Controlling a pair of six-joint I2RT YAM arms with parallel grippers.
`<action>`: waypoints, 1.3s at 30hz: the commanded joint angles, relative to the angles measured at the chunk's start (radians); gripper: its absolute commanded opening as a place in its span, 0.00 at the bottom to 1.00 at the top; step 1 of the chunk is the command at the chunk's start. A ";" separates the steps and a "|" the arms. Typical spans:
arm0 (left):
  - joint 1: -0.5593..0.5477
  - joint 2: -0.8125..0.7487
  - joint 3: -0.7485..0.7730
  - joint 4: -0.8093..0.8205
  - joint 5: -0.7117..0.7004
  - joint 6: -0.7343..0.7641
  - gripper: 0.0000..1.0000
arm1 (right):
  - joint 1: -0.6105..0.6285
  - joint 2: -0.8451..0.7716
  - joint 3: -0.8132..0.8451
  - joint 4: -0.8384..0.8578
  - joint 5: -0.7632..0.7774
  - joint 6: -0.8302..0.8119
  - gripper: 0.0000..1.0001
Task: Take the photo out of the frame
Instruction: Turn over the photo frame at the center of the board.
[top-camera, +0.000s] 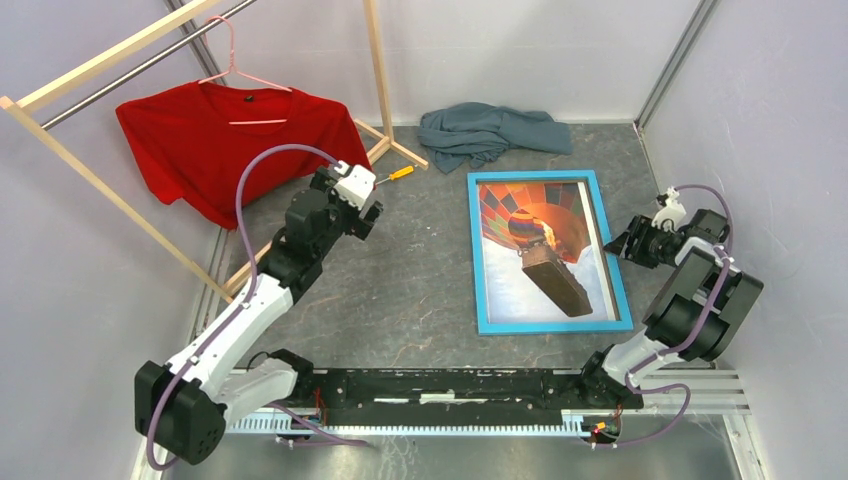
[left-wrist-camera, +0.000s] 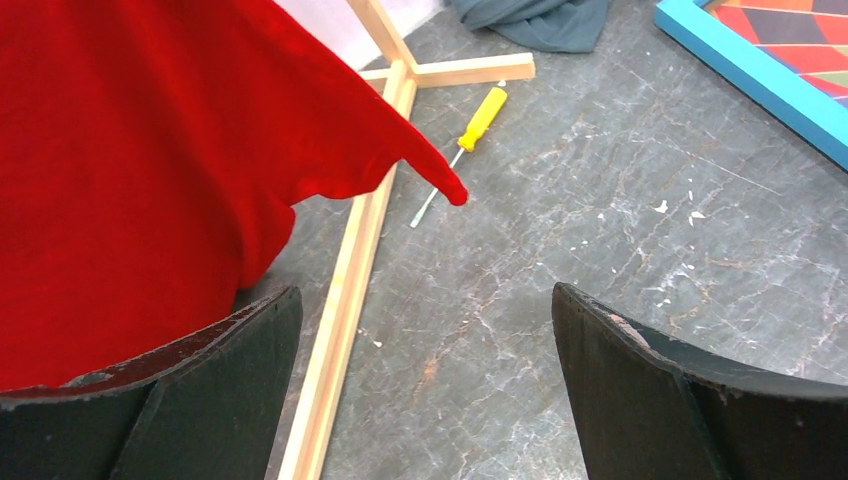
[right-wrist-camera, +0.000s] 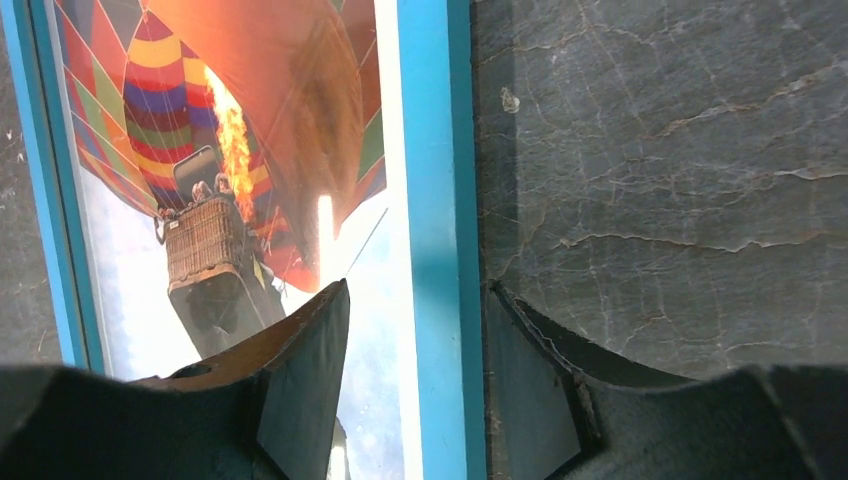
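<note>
Right gripper (right-wrist-camera: 418, 295) of mine hovers at the outer long side of the frame (right-wrist-camera: 435, 200), jaws partly apart and holding nothing. Seen from my right wrist, the blue rail runs straight up the gap between my fingers (right-wrist-camera: 300, 370), with room to spare only on the left. One finger sits over the photo (right-wrist-camera: 230, 150), the other over the bare table (right-wrist-camera: 650, 180). I cannot tell whether either tip touches anything. The photo is inside the frame, face up, with the balloon's basket and burner flame just beyond my fingertip. From above, the frame lies flat on the table in front of my right arm.

Further off, my left gripper (left-wrist-camera: 425, 295) hangs with its jaws spread wide and empty, well apart from the frame. Beyond it are a yellow screwdriver (left-wrist-camera: 480, 120), the foot of a wooden clothes rack (left-wrist-camera: 350, 270) and a red shirt (left-wrist-camera: 150, 150). Farthest back lies a crumpled grey cloth (top-camera: 490, 130).
</note>
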 joint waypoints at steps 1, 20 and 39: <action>-0.001 0.040 0.027 -0.004 0.067 -0.052 1.00 | -0.004 -0.057 0.010 0.047 0.035 -0.012 0.59; -0.372 0.597 0.232 0.065 -0.175 0.007 1.00 | 0.139 -0.315 -0.017 0.047 0.185 0.000 0.59; -0.506 0.976 0.478 0.048 -0.296 -0.031 1.00 | 0.081 -0.504 -0.097 0.077 0.109 -0.018 0.59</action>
